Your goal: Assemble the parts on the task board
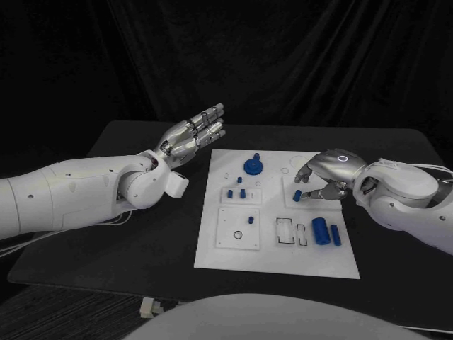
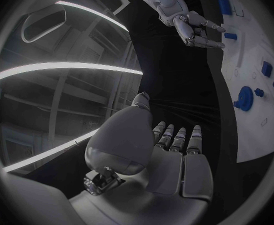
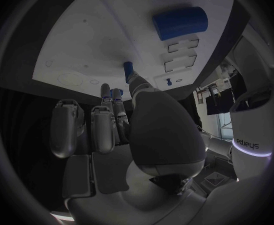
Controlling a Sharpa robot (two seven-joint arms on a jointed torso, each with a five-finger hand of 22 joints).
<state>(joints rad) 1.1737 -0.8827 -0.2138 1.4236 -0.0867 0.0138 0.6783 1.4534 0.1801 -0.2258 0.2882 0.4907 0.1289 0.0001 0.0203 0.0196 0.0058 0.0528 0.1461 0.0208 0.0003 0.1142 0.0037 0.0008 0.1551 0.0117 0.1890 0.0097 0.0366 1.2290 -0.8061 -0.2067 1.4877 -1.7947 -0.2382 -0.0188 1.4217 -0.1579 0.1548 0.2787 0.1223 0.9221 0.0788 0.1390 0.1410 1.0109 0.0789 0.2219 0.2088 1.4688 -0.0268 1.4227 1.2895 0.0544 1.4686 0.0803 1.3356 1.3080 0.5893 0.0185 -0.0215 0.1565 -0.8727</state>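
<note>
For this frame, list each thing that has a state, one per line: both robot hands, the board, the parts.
Left robot hand: open, raised off the table left of the board, holding nothing.
Right robot hand: fingertips down on a small blue peg on the board; grip unclear.
Task board: flat on the table.
Blue knob: standing on the board.
Two blue cylinders: lying side by side, untouched.

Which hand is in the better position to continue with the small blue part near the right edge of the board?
The right hand: its fingers are at the small blue part on the task board. The left hand is raised beside the board, holding nothing.
</note>
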